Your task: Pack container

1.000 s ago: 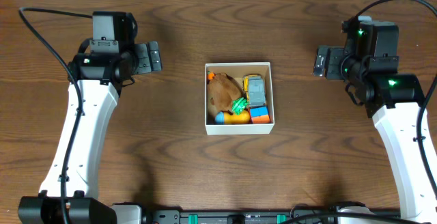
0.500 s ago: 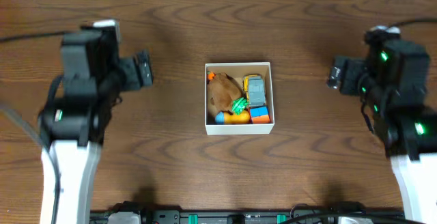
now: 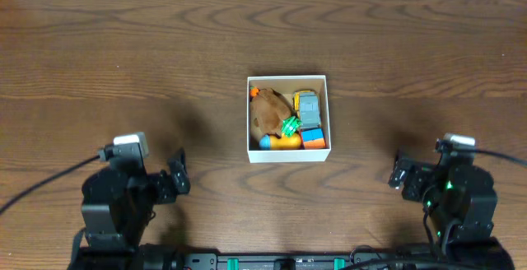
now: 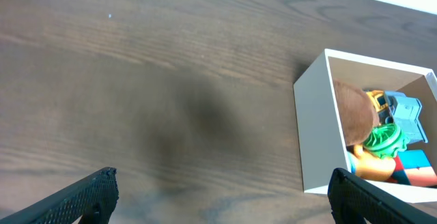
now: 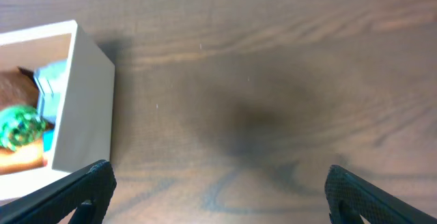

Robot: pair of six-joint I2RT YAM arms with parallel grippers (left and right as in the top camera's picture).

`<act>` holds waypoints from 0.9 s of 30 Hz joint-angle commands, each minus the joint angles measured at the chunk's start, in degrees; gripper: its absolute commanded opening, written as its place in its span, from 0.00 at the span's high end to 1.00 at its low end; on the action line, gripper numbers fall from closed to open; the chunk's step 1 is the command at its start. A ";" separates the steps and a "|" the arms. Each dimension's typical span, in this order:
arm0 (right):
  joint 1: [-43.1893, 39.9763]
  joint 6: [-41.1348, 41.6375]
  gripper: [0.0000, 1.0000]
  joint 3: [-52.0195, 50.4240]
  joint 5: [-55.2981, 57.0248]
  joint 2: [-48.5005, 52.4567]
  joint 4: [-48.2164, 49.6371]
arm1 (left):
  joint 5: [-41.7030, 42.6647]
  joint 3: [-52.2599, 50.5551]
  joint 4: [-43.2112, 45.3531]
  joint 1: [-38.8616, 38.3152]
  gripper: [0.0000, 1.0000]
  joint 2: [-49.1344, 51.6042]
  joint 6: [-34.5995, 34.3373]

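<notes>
The container (image 3: 287,78), a square white cardboard box, sits at the table's middle. It holds a brown plush (image 3: 266,110), a grey toy car (image 3: 308,108), a green toy (image 3: 288,127) and orange and blue pieces. It also shows in the left wrist view (image 4: 314,135) and the right wrist view (image 5: 85,108). My left gripper (image 3: 178,174) is open and empty near the front left edge, well apart from the box. My right gripper (image 3: 400,172) is open and empty near the front right edge. In the wrist views both grippers' fingers (image 4: 218,197) (image 5: 215,193) are spread wide.
Dark brown wood table (image 3: 165,72) all round the box. No other loose objects are in view. A white strip runs along the far edge.
Both arms have pulled back from the table's far half to the front edge, left arm at front left, right arm at front right. The box and its contents have not moved.
</notes>
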 commanded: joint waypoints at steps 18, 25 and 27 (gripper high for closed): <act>0.35 3.39 0.01 -2.51 -0.70 -3.41 -0.83 | 0.79 -2.23 -1.31 0.24 0.02 -2.73 -2.64; 0.35 2.60 0.01 -2.51 0.37 -3.41 -1.11 | 0.81 -2.23 -1.31 0.24 0.02 -2.73 -2.64; 0.35 0.79 0.01 -2.95 0.33 -3.85 0.15 | 0.81 -2.23 -1.31 0.24 0.02 -2.73 -2.64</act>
